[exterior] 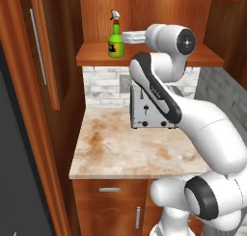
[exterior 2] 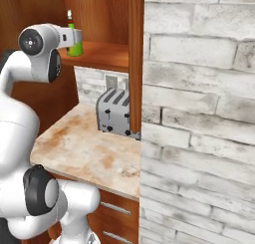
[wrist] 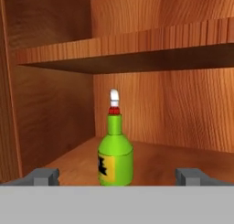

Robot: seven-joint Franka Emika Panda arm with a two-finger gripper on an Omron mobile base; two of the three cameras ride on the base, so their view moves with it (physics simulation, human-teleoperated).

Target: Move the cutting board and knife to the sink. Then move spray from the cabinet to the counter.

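Hand view looks straight into the cabinet [wrist: 173,104]: the gripper [wrist: 118,176] stands wide, its two grey fingertips [wrist: 43,176] far apart at the bottom corners, with nothing between them. The spray [wrist: 115,147] stands upright on the lower shelf just ahead, centred in the gap between the tips — a green bottle with a yellow and black label, a red collar and a pale head. It looks a little beyond the fingers, though depth is hard to judge from here. A second shelf [wrist: 137,49] runs across above it.

From the left base view, the arm reaches up and over to the open cabinet, its wrist level with the bottle and just to the right of it. The cabinet door [exterior: 41,52], with its long silver bar handle, hangs open at left. Below, a silver toaster [exterior: 149,110] sits at the back of the counter [exterior: 120,148] — against the pale brick backsplash.
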